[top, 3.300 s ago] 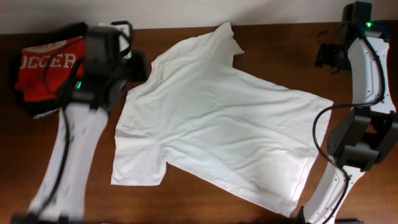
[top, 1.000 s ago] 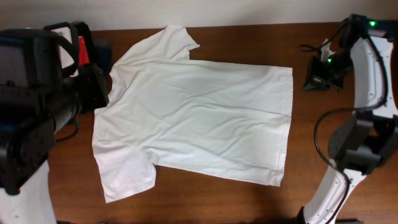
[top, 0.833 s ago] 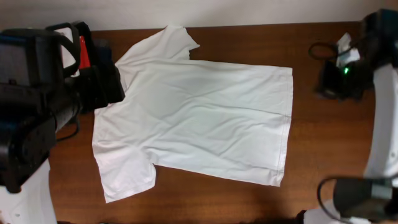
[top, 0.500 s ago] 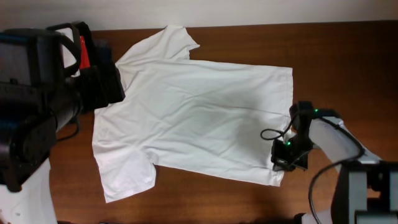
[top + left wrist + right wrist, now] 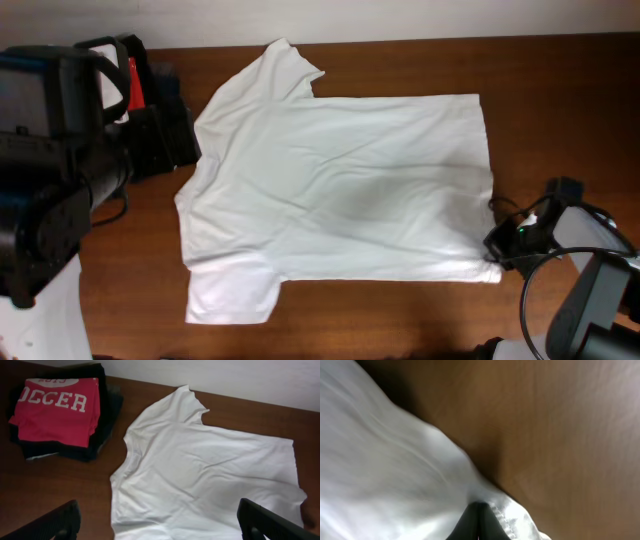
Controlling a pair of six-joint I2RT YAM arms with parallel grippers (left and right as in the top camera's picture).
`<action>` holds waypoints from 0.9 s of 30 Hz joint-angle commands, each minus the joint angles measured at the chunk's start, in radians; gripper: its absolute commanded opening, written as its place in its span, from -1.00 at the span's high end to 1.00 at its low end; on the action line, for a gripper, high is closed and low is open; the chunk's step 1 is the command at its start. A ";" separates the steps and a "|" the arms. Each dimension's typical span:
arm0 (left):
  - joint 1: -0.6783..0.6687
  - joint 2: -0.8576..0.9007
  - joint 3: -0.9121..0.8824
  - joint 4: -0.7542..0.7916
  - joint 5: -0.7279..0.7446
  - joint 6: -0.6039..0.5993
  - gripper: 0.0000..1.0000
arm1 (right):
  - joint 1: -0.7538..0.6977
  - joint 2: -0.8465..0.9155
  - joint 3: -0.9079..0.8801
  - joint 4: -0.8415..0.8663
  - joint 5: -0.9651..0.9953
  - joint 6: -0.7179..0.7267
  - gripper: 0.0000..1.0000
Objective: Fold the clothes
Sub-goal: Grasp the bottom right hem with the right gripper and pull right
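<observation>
Your white T-shirt [image 5: 340,195] lies flat beside the red shirt [image 5: 57,407]. Your right gripper [image 5: 479,517] is clamped on its hem corner [image 5: 488,271] farthest from that shirt. The bite looks thin and may slip under a pull. Your left gripper [image 5: 160,527] gapes empty.

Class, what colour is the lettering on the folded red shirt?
White lettering, clearest in the left wrist view.

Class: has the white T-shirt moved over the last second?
Yes. The white T-shirt has slid right, away from the red shirt on the left, its hem held by the right gripper.
</observation>
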 commanded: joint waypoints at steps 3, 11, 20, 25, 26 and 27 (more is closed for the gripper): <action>0.003 -0.004 0.001 0.000 0.007 0.003 -0.99 | -0.018 0.056 0.140 -0.003 -0.012 -0.113 0.91; 0.003 -0.004 0.001 0.000 0.008 0.003 -0.99 | -0.018 -0.050 0.378 -0.547 -0.032 -0.178 0.35; 0.003 -0.004 0.001 0.000 0.008 0.003 -0.99 | 0.055 -0.051 0.171 -0.457 0.095 -0.070 0.17; 0.003 -0.004 0.001 0.000 0.008 0.003 -0.99 | 0.082 -0.051 0.267 -0.485 0.092 -0.041 -0.16; 0.003 -0.004 0.001 0.000 0.007 0.003 -0.99 | 0.082 -0.051 0.292 -0.503 0.095 -0.042 -0.17; 0.003 -0.004 0.001 0.000 0.008 0.003 -0.99 | 0.082 -0.051 0.301 -0.509 0.096 -0.042 -0.16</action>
